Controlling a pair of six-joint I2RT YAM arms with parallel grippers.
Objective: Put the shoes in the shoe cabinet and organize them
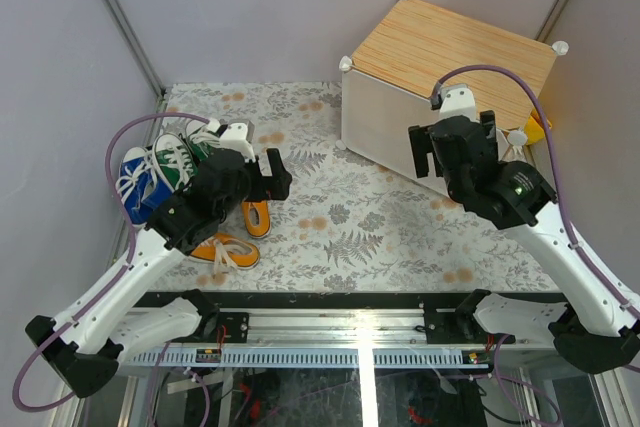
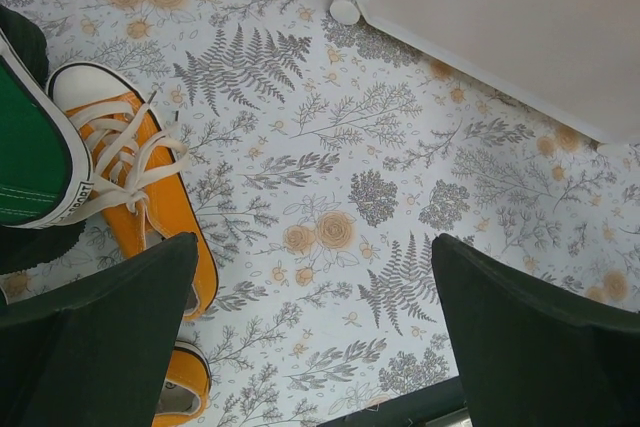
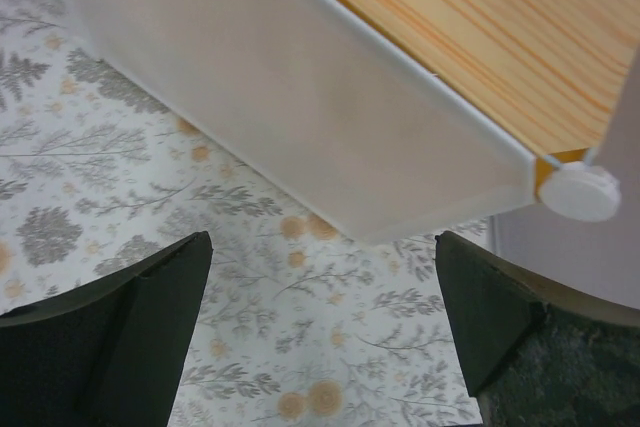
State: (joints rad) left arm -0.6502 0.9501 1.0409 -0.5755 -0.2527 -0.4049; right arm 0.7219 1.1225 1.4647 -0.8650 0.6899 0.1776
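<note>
While both arms reach out over the floral worktop (image 1: 380, 232), neither has hold of anything. The left claw (image 2: 315, 342) stands spread as wide as it goes, its dark fingers (image 2: 95, 347) framing bare patterned surface with nothing between them. It hovers at the right edge of the shoes (image 1: 185, 187), which lie in a heap on the left side of the worktop, well apart from the shoe cabinet (image 1: 450, 47).

In that heap a blue sneaker (image 1: 135, 187) sits farthest left, with a green sneaker (image 1: 195, 152) beside it toward the back. One orange sneaker (image 2: 140, 197) lies sole down and laces up, just beside the left finger, and the green sneaker's white sole presses against its side. A second orange sneaker (image 1: 225, 250) lies nearest the arm bases, partly hidden by that finger in the wrist view.

The shoe cabinet stands at the back right, turned at an angle, its wood-grain top up and a white panel facing the middle of the worktop. The right claw (image 3: 320, 332), likewise fully open and empty, hovers at the cabinet's near corner, close to a white corner knob (image 3: 580, 192).
</note>
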